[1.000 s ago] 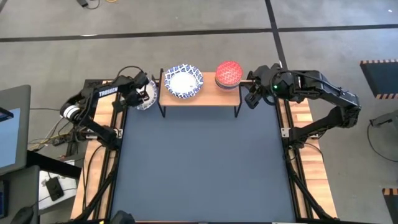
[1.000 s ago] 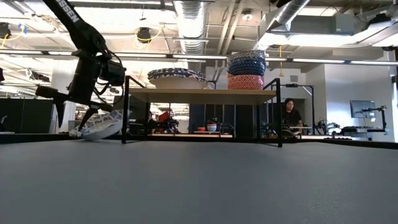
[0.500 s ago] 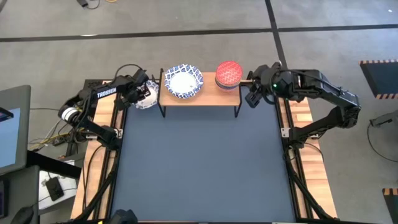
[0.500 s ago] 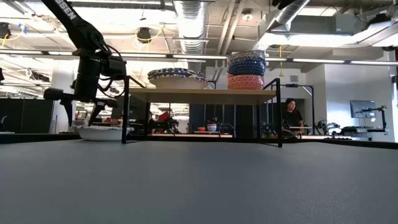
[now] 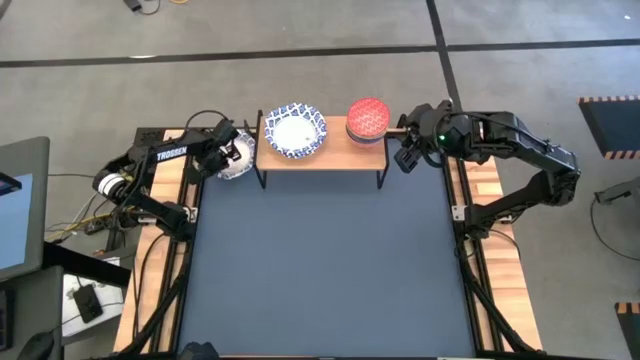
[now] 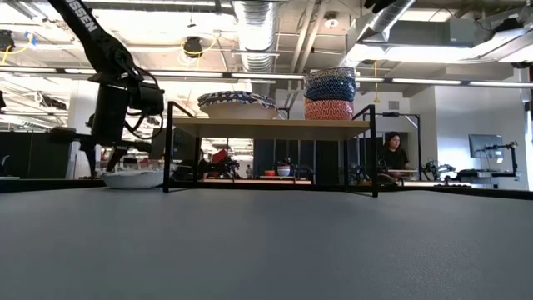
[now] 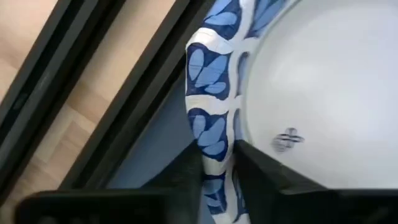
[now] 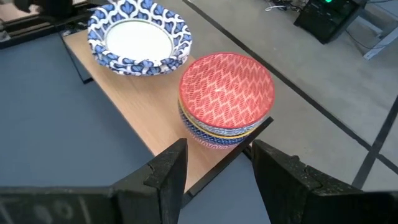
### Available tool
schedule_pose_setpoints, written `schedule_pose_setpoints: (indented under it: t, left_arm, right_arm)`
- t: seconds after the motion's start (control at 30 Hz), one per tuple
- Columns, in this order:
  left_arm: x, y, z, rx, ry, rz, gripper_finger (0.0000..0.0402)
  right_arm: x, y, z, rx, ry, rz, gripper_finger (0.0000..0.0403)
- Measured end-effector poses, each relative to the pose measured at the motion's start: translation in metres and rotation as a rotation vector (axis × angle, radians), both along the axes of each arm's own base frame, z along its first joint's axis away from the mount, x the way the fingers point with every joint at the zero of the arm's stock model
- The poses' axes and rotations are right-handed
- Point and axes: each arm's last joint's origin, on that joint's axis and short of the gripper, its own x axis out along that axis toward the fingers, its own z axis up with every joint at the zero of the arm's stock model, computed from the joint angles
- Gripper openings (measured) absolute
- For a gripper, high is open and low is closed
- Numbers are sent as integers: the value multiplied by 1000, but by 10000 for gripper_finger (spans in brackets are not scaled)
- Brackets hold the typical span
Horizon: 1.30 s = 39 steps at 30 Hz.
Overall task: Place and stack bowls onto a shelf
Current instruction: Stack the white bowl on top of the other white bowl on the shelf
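The left gripper pinches the rim of a white bowl resting on the tabletop, just beside the left end of the shelf. Lift it straight up until it clears the shelf edge, keep it level, then carry it over the white stack and centre it before releasing. The right gripper waits beside the red-topped stack, fingers spread, apparently empty.

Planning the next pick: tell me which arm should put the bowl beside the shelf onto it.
Left. The left gripper already straddles that bowl's rim on the table; the right gripper waits open beyond the shelf's far end.
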Motion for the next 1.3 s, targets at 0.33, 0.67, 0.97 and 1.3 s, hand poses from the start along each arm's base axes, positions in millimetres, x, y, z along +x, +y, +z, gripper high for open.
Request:
schedule_pose_setpoints:
  t: [0.33,0.67,0.97,1.3]
  left_arm:
    - [-13,-20,54,251,-80,2,6]
    - [-37,-73,129,711,-216,-182,3]
    - [-35,-115,174,1087,-353,-696,4]
    - [-8,-132,210,1188,-310,-1017,4]
  right_arm:
    - [2,11,0,40,-51,12,203]
    - [19,15,-1,30,-167,67,203]
    - [50,0,6,93,-436,159,203]
    - [117,-21,-6,133,-633,306,214]
